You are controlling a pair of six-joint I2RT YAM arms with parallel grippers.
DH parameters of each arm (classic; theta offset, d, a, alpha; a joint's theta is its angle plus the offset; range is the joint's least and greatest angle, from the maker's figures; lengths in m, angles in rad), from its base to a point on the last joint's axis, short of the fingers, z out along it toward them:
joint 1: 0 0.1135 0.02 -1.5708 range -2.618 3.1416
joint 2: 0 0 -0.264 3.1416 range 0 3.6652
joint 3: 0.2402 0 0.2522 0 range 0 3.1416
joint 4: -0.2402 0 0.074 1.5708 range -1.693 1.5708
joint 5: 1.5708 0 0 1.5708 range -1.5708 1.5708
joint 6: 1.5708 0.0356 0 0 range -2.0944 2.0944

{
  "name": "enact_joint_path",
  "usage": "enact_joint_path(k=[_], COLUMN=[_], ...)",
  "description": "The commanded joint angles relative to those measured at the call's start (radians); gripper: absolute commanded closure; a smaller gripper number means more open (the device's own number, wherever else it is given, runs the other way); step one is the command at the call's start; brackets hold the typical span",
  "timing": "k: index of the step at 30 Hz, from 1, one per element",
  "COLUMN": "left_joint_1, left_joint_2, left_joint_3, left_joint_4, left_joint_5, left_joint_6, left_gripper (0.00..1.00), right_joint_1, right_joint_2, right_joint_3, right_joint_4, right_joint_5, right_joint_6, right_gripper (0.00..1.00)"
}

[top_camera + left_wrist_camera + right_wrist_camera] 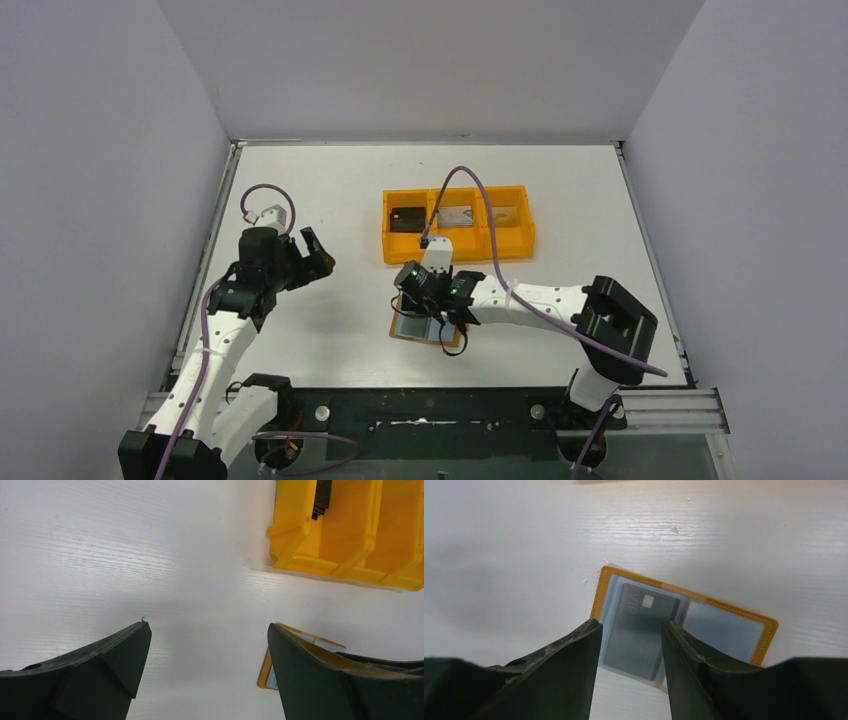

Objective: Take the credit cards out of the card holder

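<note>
The left arm (212,345) rose from its base with the elbow bent, and the left gripper (318,253) was held aloft, facing across toward the right arm (535,300), its jaws spread wide and empty. The right arm stretched leftward from its base, low and nearly level, with the wrist bent downward at its end. The right gripper (631,626) pointed steeply down, its jaws standing partly apart and closed on nothing.

Card holder (721,630): tan-brown bifold, open flat, grey clear pockets facing up. Dark credit card (646,615), "VIP" marking, seated in one pocket. Three more credit cards (456,217), one dark, two paler, one per compartment of orange tray (388,246).
</note>
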Motion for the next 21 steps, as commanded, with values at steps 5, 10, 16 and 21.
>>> enact_joint_path(k=[5,10,16,21], left_joint_1=[0.004,0.004,0.004,0.005], left_joint_2=[-0.007,-0.014,-0.019,-0.019], left_joint_3=[0.004,0.004,0.004,0.002], left_joint_4=[0.034,0.034,0.034,0.036], left_joint_5=[-0.001,-0.005,-0.006,0.001], left_joint_6=[0.011,0.011,0.010,0.011], left_gripper=[0.12,0.12,0.12,0.12], right_joint_1=[0.046,0.053,0.069,0.091], right_joint_2=[0.112,0.182,0.270,0.316], right_joint_3=[0.089,0.110,0.153,0.214], right_joint_4=[-0.046,-0.089,-0.155,-0.241], right_joint_5=[0.082,0.063,0.067,0.123], right_joint_6=[0.101,0.111,0.108,0.099], right_gripper=[0.55,0.56,0.63,0.93])
